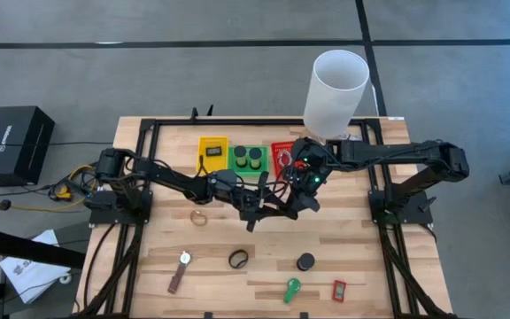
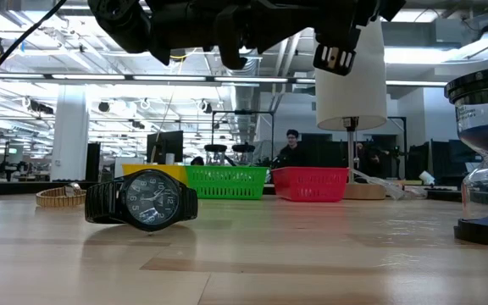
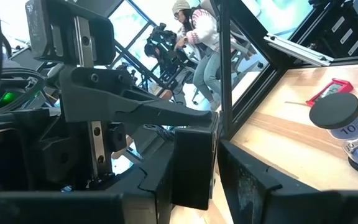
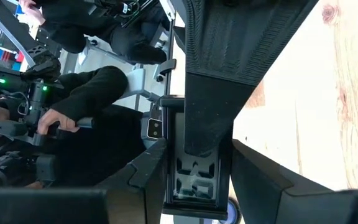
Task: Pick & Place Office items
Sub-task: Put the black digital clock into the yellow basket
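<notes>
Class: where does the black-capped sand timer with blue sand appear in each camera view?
High view: black-capped sand timer, lower middle of the table.
Low view: far right edge.
Left wrist view: right side.
Right wrist view: cannot tell.
Shared landmark: small red rectangle near it, also in the left wrist view.

- A robotics lab or test floor in a large open industrial hall, not a home or shop.
- Low view: a high ceiling [image 2: 100, 51] with exposed ducts, pipes and rows of strip lights, far behind the table.
- Far across the room stand workbenches with monitors [image 2: 166, 144] and a seated person [image 2: 291, 146].
- The wooden table [image 1: 264, 257] sits inside a black metal frame [image 1: 149, 133] on a grey concrete floor [image 1: 149, 53] marked with dark lines.
- Loose cables [image 1: 65, 188] and a black equipment case [image 1: 14, 142] lie left of the table.
- Right wrist view: a person's hand [image 4: 58, 118] grips a control handle.
</notes>
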